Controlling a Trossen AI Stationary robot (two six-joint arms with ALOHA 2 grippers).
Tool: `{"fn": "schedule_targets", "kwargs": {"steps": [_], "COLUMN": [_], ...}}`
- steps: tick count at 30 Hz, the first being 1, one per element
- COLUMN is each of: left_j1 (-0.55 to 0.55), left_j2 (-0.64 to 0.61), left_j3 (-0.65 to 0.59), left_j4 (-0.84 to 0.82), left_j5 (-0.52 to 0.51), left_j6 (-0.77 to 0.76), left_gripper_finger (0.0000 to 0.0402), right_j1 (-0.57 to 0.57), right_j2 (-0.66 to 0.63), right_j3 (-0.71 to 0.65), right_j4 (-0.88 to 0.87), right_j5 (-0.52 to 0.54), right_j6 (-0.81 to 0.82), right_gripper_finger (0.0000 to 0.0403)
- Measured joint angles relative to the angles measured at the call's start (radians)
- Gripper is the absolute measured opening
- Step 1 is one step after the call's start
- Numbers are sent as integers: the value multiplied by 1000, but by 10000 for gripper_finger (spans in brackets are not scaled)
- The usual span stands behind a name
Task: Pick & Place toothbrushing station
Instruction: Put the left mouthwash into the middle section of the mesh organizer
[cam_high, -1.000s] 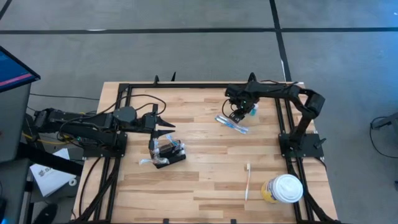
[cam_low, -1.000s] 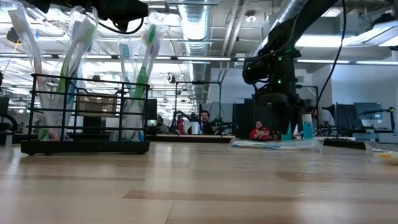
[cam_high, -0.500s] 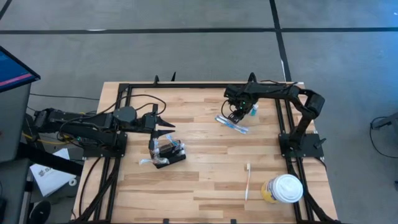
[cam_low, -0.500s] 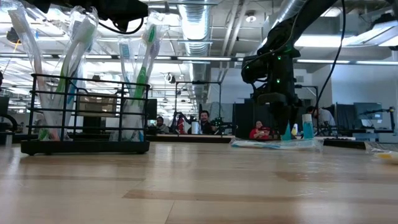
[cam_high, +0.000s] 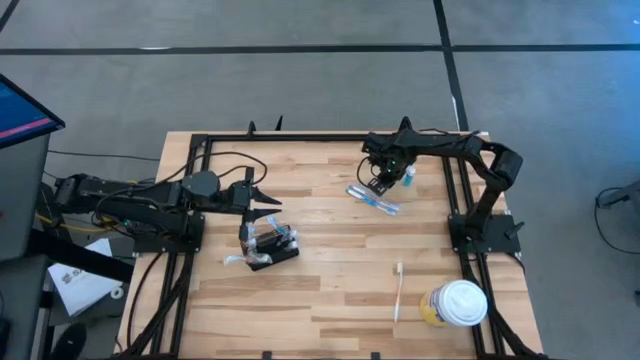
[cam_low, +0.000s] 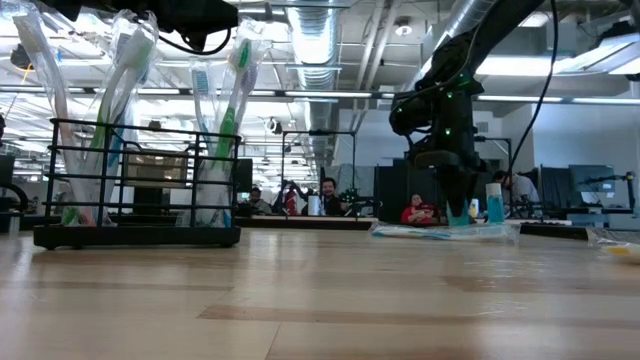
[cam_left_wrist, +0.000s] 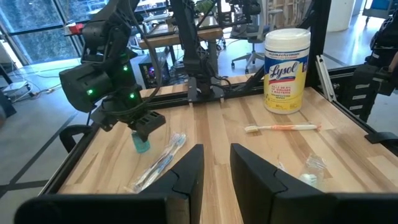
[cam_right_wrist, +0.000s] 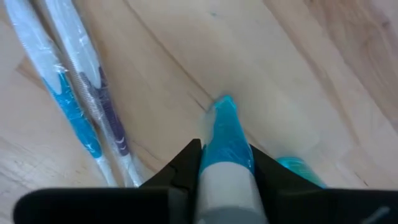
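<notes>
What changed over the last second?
The right gripper closed its fingers on the small teal tube near the wrapped toothbrushes. The left gripper stayed put above the toothbrushing station; the loose toothbrush and wipes canister did not move.

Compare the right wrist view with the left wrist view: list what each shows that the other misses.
Only the right wrist view shows the right claw closed on the small teal tube, seen close between its fingers. Only the left wrist view shows the Lysol canister, the loose orange-handled toothbrush and the left claw, holding nothing. Both show the wrapped toothbrushes lying on the wooden table.
</notes>
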Motion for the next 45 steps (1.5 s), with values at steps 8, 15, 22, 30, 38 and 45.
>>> {"fn": "schedule_targets", "kwargs": {"steps": [8, 15, 22, 30, 38, 45], "left_j1": [0, 0, 0, 0, 0, 0], "left_j2": [0, 0, 0, 0, 1, 53], "left_j3": [0, 0, 0, 0, 0, 0], "left_j4": [1, 1, 0, 9, 43, 133], "left_j5": [0, -1, -5, -4, -2, 16], "left_j6": [0, 0, -3, -37, -112, -187], "left_gripper_finger": [72, 72, 72, 72, 72, 72], "right_j1": [21, 114, 231, 372, 474, 533], "right_j2": [0, -1, -1, -1, -1, -1], "right_j3": [83, 253, 443, 620, 720, 764], "right_j4": [-107, -208, -280, -292, -237, -145], "right_j5": [-26, -27, -74, -102, -105, -112], "right_j6": [-5, -4, -23, -53, -83, -134], "right_gripper_finger": [72, 72, 72, 72, 72, 72]}}
